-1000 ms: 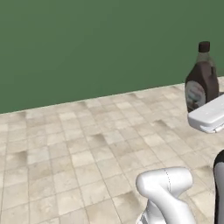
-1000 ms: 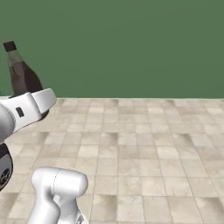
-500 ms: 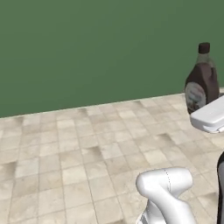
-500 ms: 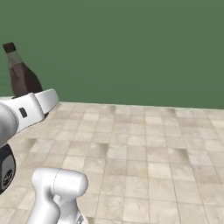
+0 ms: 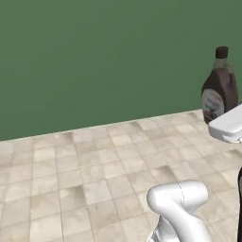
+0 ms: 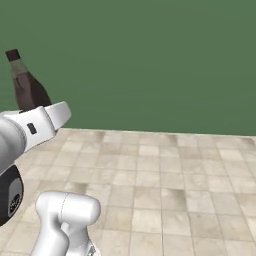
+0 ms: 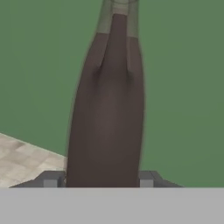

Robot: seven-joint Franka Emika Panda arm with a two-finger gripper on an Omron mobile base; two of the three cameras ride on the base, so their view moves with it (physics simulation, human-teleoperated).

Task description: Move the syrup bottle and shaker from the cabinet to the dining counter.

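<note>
Compared with one second before, the whole scene is shifted in both base views, so the base is turned; the syrup bottle (image 5: 219,86) is kept in the same place beside the arm. The bottle is held upright in the air, above the tiled floor (image 5: 94,179) and before the green wall (image 6: 150,60). It is dark brown, with narrow neck, dark cap and white label. In the hand view, the gripper (image 7: 103,179) is clamped on the bottle's body, one finger (image 7: 51,178) at each side.
</note>
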